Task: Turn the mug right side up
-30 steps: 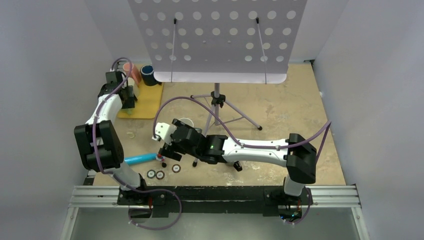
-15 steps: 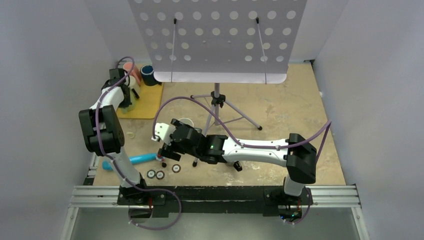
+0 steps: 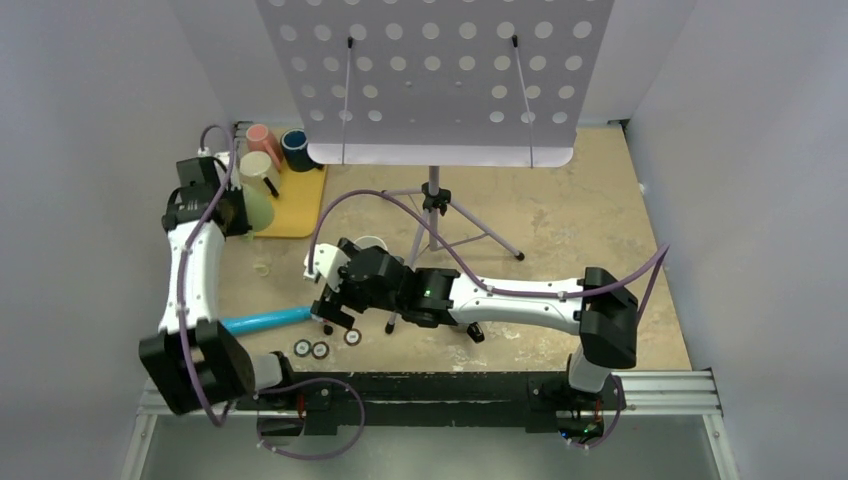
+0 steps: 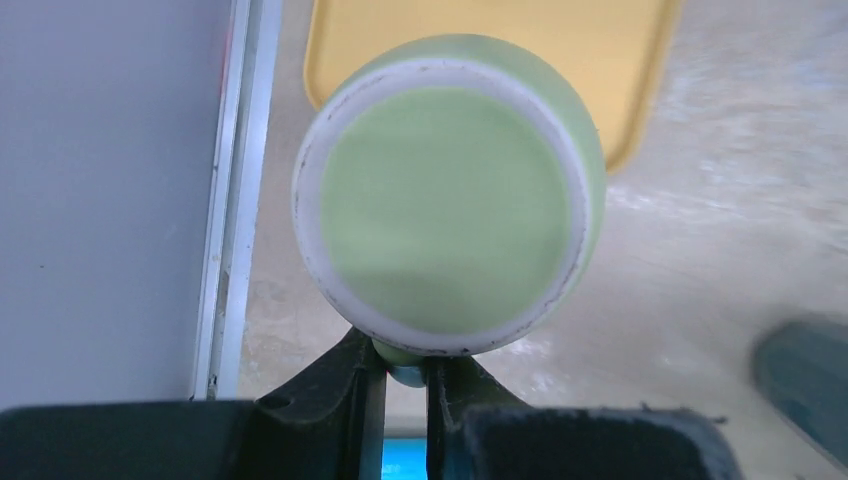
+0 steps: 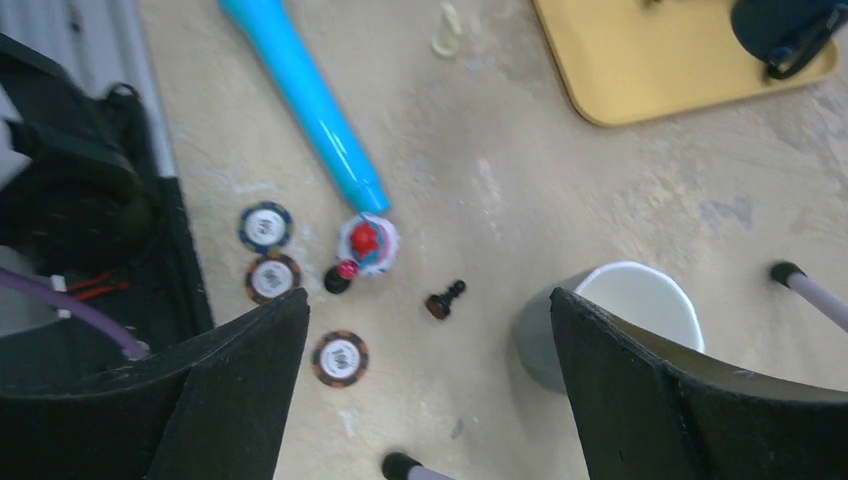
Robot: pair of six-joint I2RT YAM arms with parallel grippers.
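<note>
The green mug (image 3: 258, 205) is at the left edge of the yellow tray (image 3: 298, 212), at the far left of the surface (image 3: 570, 200). The left hand (image 3: 237, 211) has it by the handle. In the left wrist view the two fingers (image 4: 360, 385) are nearly closed, pinching the handle between them, and the mug (image 4: 450, 200) shows its flat green base with a white ring, turned straight toward that camera. So it is tipped over, not upright. It hangs clear of the tray.

The right hand (image 3: 335, 308) hovers well up near the middle of the surface, its fingers (image 5: 250, 370) spread wide with nothing between them. Below it lie a blue tube (image 5: 305, 95), three poker chips (image 5: 272, 277), a small black piece (image 5: 445, 298) and a white cup (image 5: 630, 310) standing open side up.

A pink cup (image 3: 258, 135) and a dark blue cup (image 3: 295, 148) stand at the far end of the tray. A music stand (image 3: 430, 80) rises at the back of the surface
</note>
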